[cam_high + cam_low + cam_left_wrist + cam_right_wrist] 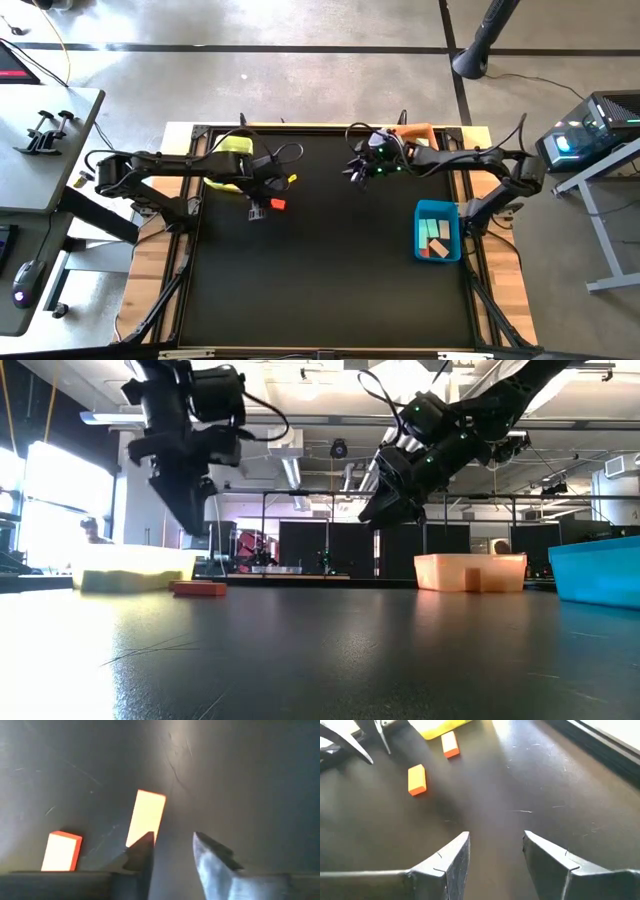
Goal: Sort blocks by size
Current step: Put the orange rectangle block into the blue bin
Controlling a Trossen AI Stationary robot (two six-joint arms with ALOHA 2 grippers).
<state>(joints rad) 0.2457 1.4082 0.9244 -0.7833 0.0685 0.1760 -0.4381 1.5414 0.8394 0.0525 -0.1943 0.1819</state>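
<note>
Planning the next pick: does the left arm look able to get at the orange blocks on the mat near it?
Probably yes. The left claw hangs open and empty just above the two orange blocks, and the mat around them shows nothing in between. The yellow bin sits off to one side.

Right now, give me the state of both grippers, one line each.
Left gripper: open, holding nothing, above the mat near two orange blocks.
Right gripper: open, empty, raised over bare mat.
</note>
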